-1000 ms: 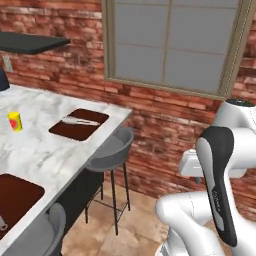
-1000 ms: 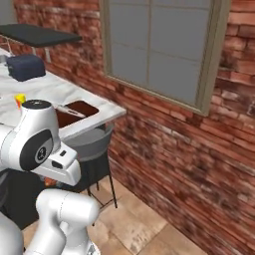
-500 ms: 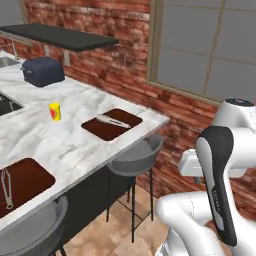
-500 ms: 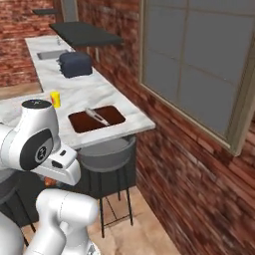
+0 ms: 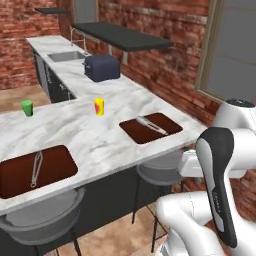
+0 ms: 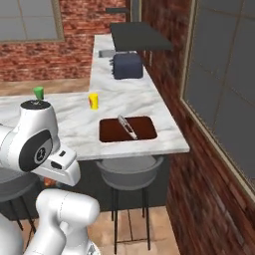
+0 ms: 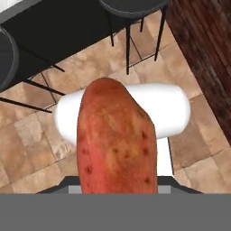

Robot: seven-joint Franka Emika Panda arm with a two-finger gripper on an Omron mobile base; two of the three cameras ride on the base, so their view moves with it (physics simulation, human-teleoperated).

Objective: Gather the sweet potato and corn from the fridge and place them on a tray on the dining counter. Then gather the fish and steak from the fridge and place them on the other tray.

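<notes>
Currently the jaws are clamped on the sweet potato (image 7: pixel 116 140); carry it level and lower it gently onto the nearer tray (image 5: pixel 150 128) on the desk (image 5: pixel 95 137).

I see a reddish-orange sweet potato (image 7: pixel 116 140) with dark speckles mid-frame, dark reddish-brown trays (image 5: pixel 65 172) on the white, grey-veined tabletop (image 5: pixel 95 135), plus a yellow-and-red cup (image 5: pixel 99 106).

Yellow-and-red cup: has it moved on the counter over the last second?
No. The cup keeps its place beside the tray with the utensil; the whole view shifted.
</notes>
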